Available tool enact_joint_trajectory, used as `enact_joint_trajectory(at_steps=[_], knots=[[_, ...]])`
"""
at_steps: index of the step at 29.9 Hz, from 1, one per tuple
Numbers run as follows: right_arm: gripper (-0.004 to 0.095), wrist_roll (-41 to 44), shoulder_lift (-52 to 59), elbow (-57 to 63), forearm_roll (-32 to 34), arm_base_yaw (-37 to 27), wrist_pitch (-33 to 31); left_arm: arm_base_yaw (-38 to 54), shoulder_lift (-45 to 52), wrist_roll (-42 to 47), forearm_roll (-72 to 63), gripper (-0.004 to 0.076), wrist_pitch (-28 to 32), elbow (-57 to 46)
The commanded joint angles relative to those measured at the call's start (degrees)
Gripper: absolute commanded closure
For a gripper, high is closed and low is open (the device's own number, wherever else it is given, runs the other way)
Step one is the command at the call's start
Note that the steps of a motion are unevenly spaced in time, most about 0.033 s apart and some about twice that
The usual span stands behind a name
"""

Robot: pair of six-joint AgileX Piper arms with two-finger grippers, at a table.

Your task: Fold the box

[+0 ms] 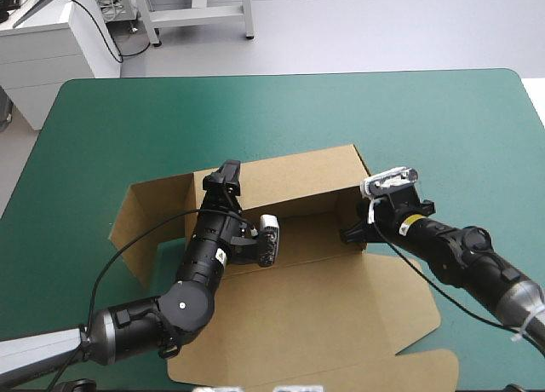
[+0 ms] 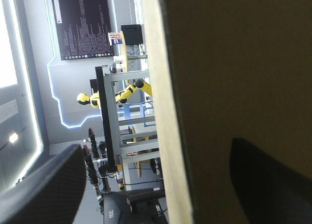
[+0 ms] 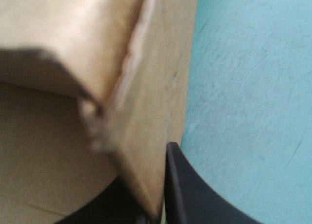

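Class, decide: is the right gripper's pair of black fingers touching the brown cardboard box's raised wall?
Touching. In the right wrist view, the right gripper pinches the brown cardboard box wall's edge between its black fingers.

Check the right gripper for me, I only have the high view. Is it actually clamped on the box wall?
Observer: Yes. In the right wrist view the right gripper has its black fingers all but shut, with the raised wall of the box pinched between them.
Operator: And the left one? From above it just sits at the wall's left corner.
Observer: It is not clamped. In the left wrist view the left gripper is open, its fingers standing wide apart, and the upright edge of the board runs through the gap between them.
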State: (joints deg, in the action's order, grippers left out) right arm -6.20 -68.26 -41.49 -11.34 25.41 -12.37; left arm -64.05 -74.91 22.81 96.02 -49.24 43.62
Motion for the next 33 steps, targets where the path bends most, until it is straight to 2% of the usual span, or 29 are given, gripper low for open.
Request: enact_joint_trajectory(at_steps=[1,6,8,10,13,18,21,22,26,29,33], knots=[[0.0913,0.1,-2.2,-6.5,-0.4,-3.8,4.6,-3.1,1.7,0.6,1.6,0.0143,-5.6,1.4],[0.0914,-1.5,-6.8,-13.1,-0.1,-7.7,4.0,-5.4,1.7,0.6,1.6,0.0152,-5.6,1.4],[0.0913,-1.9,-8.6,-15.8,-0.1,-8.6,2.7,-5.5,1.7,0.6,1.6,0.0218,-5.6,1.4],[0.0913,-1.9,-10.3,-18.0,0.2,-8.7,1.4,-5.5,1.7,0.6,1.6,0.0374,-6.6,1.4],[0.0913,-2.0,-12.0,-19.9,0.4,-8.7,0.3,-5.5,1.7,-1.5,0.4,0.0728,-6.5,1.5],[0.0914,-2.0,-12.7,-20.5,1.0,-8.7,0.2,-4.2,1.7,-6.9,-13.5,0.0711,-2.6,6.0],[0.0914,-2.0,-12.7,-20.5,0.9,-8.7,0.0,-0.6,1.7,-18.4,-32.2,0.0711,1.9,12.9],[0.0913,-2.0,-12.7,-20.5,1.1,-8.7,-0.3,1.6,1.6,-26.0,-40.5,0.0711,2.8,16.6],[0.0914,-2.0,-12.7,-20.5,1.1,-8.7,-1.4,11.2,0.0,-45.5,-69.8,0.0711,-2.2,29.3],[0.0924,-2.0,-12.7,-20.5,1.1,-8.7,-2.0,19.6,-1.4,-49.0,-82.2,0.0712,-6.1,38.3],[0.0927,-2.0,-12.7,-20.5,1.1,-8.7,-3.4,31.9,-2.4,-48.1,-92.8,0.0712,-5.9,47.3]])
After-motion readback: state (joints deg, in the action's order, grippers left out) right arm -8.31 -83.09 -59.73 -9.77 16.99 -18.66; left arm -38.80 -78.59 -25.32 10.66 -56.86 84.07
